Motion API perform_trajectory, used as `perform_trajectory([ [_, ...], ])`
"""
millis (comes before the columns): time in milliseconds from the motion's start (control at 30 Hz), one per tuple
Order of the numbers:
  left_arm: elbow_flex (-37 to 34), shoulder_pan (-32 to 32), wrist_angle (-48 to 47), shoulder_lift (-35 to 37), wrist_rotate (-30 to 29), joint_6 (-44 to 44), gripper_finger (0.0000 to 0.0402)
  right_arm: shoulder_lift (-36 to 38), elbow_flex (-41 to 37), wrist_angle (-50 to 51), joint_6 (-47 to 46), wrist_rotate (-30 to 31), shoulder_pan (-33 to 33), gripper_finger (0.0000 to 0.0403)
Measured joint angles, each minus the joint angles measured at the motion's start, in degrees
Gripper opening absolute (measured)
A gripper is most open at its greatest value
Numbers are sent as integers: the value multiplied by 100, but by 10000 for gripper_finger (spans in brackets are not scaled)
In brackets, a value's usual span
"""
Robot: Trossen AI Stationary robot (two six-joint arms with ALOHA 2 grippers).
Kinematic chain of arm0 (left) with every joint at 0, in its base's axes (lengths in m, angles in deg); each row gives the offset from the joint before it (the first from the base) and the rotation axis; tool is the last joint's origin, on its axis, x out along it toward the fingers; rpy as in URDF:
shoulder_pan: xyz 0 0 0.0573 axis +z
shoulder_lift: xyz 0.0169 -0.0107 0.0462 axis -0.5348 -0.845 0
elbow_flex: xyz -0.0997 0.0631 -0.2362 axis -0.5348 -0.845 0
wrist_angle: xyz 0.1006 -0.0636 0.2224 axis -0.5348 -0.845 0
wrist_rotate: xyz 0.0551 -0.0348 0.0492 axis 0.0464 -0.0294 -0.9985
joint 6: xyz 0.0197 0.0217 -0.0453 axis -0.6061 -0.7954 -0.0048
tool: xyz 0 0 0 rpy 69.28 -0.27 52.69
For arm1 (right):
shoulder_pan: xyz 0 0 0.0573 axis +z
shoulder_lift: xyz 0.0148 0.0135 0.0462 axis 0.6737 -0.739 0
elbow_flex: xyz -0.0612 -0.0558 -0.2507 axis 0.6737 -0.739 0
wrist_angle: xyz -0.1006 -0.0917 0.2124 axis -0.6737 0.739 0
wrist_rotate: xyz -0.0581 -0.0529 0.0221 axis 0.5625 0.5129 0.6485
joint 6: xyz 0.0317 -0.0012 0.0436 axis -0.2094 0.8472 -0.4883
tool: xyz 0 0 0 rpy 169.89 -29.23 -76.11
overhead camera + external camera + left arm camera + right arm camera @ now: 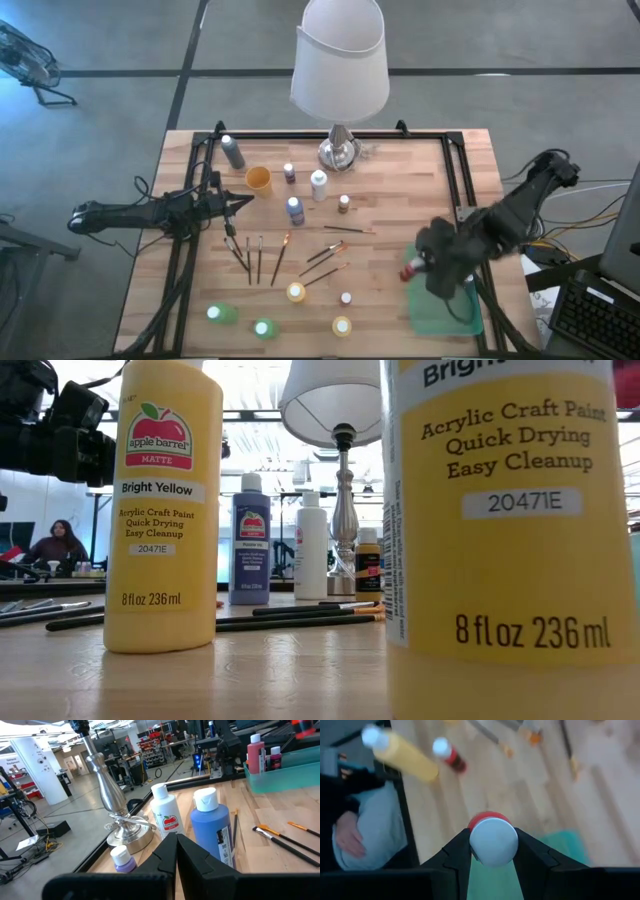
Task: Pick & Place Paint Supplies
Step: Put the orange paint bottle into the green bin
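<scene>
- Wooden planks make up the desk, framed by dark rails, with grey floor around it and a cluttered workshop beyond, where a person sits far off in the low view.
- A lamp with a white shade stands at the far middle edge, out of the way of the supplies spread in front of it.
- Most paint bottles stand loose and upright across the desk, among them a blue bottle, a white bottle and a yellow bottle; several paintbrushes lie flat between them, apparently waiting their turn.
- The right claw is grasping a red bottle by its white cap end, fingers on either side of it, which keeps the bottle hanging straight for lowering.
- It hovers at the edge of the green tray near the right front corner, seemingly the collection place; in the left wrist view a red bottle and another small one appear to stand inside it.
- The left claw is clenched with nothing between its fingers, parked over the left side of the desk and pointing toward the blue and white bottles, probably idle so the working arm has room.
- The likely next step is setting the red bottle down inside the tray, clear of those already there.
</scene>
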Motion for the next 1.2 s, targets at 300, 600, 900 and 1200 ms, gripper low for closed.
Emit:
perform_trajectory([
  [300,2,2,2,0,-2,0,13,-607,0,472,-2213,265,1497,112],
  [600,2,2,0,0,-2,-2,13,-987,-2,1065,-4389,406,2696,111],
  [900,1,2,1,0,-2,-1,13,-1437,-2,1377,-5647,648,3370,113],
  [1200,2,2,2,0,-2,-2,13,-1568,-24,1844,-6086,28,3400,118],
])
